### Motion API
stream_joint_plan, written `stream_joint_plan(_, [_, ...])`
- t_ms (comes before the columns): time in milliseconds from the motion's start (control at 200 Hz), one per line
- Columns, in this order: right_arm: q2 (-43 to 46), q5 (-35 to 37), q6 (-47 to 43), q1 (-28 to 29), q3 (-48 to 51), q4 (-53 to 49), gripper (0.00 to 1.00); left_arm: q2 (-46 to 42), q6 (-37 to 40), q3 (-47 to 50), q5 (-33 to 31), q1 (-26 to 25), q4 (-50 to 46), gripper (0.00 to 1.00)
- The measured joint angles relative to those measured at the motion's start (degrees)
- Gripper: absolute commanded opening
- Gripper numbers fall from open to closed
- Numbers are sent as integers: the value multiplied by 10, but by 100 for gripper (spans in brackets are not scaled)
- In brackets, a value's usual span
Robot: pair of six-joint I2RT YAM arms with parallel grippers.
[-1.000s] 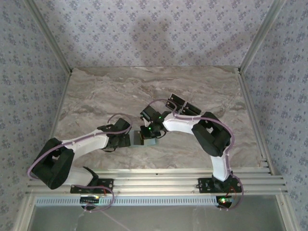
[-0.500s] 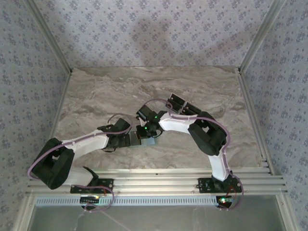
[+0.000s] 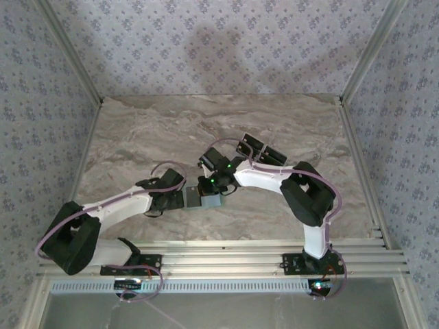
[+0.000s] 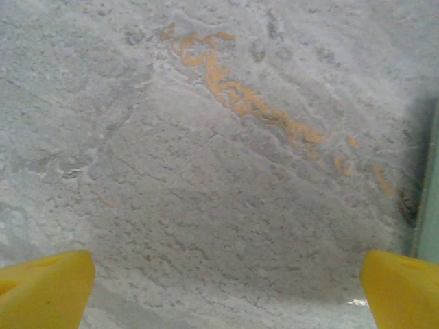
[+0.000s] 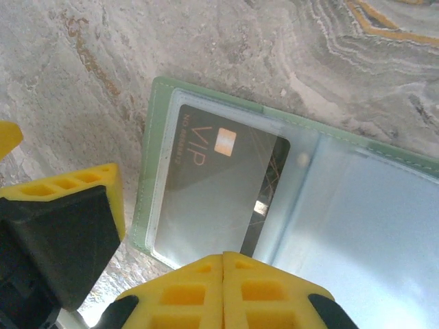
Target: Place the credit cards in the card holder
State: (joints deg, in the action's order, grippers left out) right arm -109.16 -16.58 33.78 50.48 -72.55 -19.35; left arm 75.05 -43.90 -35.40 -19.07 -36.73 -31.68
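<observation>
Right gripper (image 5: 223, 267) has risen slightly, jaws closed on nothing, over pale sage-green soft card holder (image 5: 147, 164) containing black rectangular credit card (image 5: 226, 178); left gripper (image 4: 223, 288) wide open, empty, above marble tabletop (image 4: 206, 171).

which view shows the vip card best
Right wrist: the credit card lies under the clear pocket of the card holder, VIP lettering and orange chip readable. From the top external view the holder is a small pale patch, the card too small to tell. The left wrist view catches a green sliver, possibly the holder's edge.
</observation>
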Motion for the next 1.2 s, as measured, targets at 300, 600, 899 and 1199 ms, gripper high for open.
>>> stream_joint_plan(300, [-14, 8, 0, 0, 3, -1, 7, 20, -3, -2, -3, 0, -5, 100])
stream_joint_plan(600, [-34, 8, 0, 0, 3, -1, 7, 29, -3, -7, -2, 0, -5, 100])
stream_joint_plan(899, [-44, 7, 0, 2, -5, -4, 6, 37, -3, -11, 0, 0, -4, 100])
stream_joint_plan(1199, [-55, 9, -3, 8, -21, -11, 6, 38, -1, -12, 0, 0, -5, 100])
